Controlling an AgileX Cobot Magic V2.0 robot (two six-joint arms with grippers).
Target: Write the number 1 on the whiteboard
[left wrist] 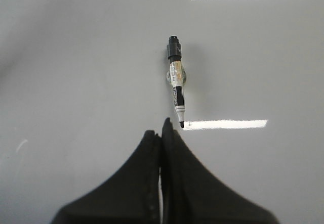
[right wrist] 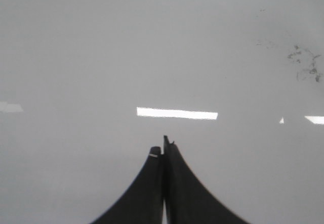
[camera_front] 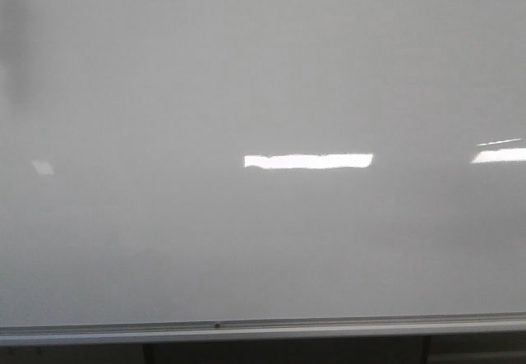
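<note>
The whiteboard [camera_front: 263,76] fills the front view, glossy white-grey, with its silver frame rail [camera_front: 263,329] along the lower edge. No number 1 shows on it; I see only bright light reflections. Neither gripper is in the front view. In the left wrist view my left gripper [left wrist: 162,128] is shut and empty. An uncapped black-and-white marker [left wrist: 176,85] hangs on the upright whiteboard ahead of the fingertips, its tip pointing toward them. In the right wrist view my right gripper [right wrist: 163,145] is shut and empty in front of the whiteboard [right wrist: 76,57].
Faint dark smudges [right wrist: 304,64] mark the grey surface in the right wrist view. A dim shadow [camera_front: 16,48] lies on the board's upper left. Dark supports [camera_front: 148,353] show below the frame rail.
</note>
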